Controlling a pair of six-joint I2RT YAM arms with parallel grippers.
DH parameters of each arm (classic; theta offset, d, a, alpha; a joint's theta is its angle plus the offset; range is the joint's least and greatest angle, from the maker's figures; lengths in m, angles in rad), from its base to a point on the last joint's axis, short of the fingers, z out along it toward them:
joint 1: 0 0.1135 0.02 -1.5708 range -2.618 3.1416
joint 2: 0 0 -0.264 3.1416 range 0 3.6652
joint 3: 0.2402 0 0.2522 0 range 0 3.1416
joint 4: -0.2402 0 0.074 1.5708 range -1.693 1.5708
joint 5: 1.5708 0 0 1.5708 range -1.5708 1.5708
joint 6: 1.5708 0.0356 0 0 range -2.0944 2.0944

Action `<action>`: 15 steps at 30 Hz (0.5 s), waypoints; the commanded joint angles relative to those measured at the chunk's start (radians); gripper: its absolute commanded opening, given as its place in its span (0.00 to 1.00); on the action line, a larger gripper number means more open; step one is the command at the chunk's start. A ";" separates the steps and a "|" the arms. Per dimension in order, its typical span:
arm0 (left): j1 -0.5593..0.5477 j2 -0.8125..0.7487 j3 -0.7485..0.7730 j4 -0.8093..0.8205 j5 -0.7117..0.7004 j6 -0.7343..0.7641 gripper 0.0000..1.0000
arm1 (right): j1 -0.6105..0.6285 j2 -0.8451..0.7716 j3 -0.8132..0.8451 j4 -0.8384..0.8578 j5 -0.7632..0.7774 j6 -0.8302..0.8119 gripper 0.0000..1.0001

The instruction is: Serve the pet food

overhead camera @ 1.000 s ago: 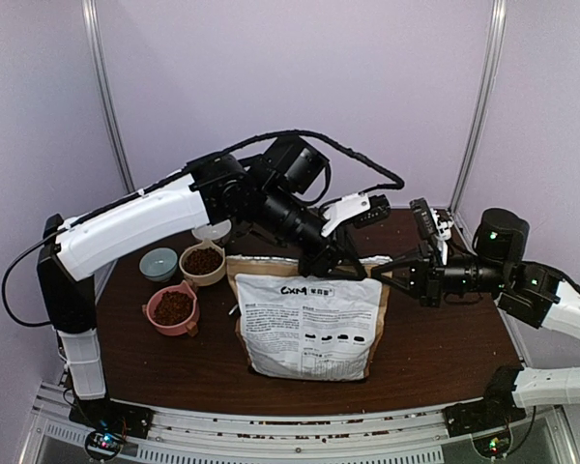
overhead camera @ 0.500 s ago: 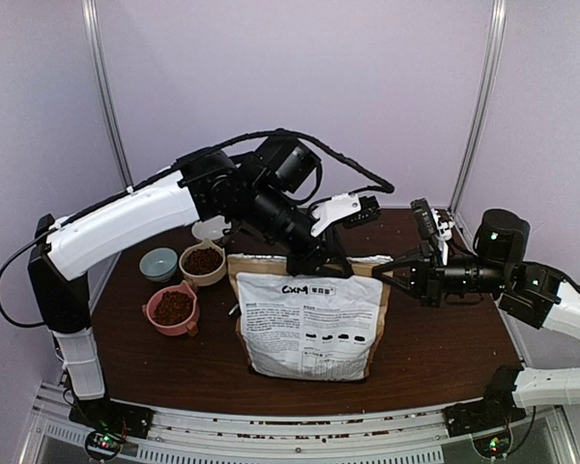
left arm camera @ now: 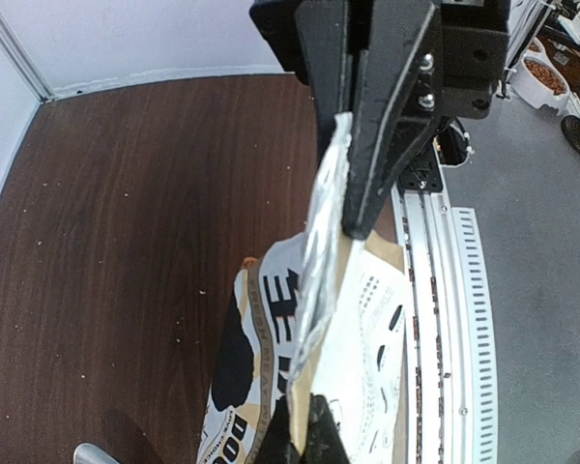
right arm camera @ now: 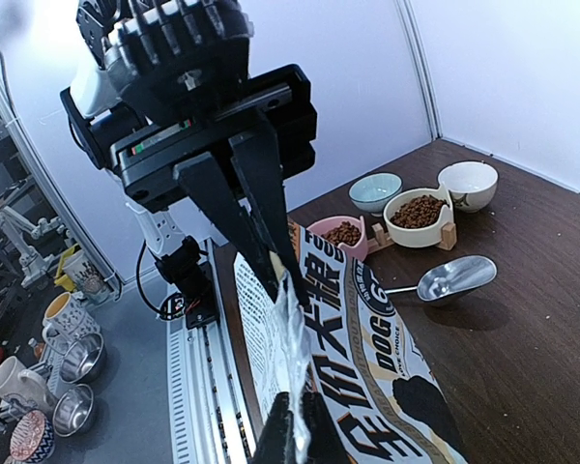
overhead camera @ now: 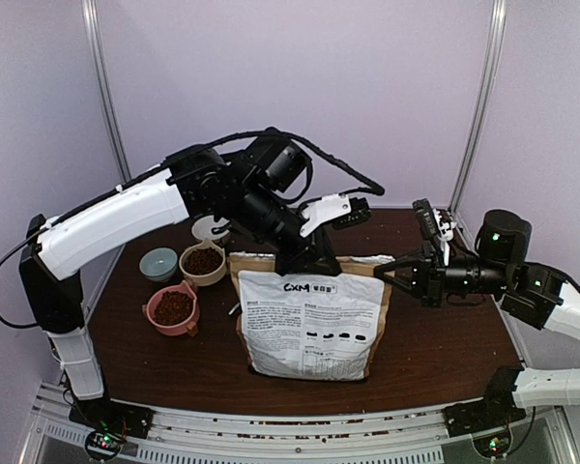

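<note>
The pet food fills a pink bowl at the left, and more lies in a cream bowl behind it. The printed foil bag stands upright mid-table. My left gripper is shut on the bag's top edge near its middle. My right gripper is shut on the top right corner. In the left wrist view my jaws pinch the silvery seam. In the right wrist view my jaws clamp the same seam, opposite the left gripper.
An empty blue bowl and a white bowl stand beside the filled bowls. A metal scoop lies on the brown table behind the bag. Purple walls close in the back and sides.
My left gripper has come down a little to the left and closed on the bag's top edge. The right gripper keeps its hold on the corner.
</note>
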 commanded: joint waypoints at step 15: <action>0.038 -0.097 -0.069 -0.039 -0.121 0.020 0.08 | -0.004 -0.035 0.009 -0.022 0.034 -0.024 0.00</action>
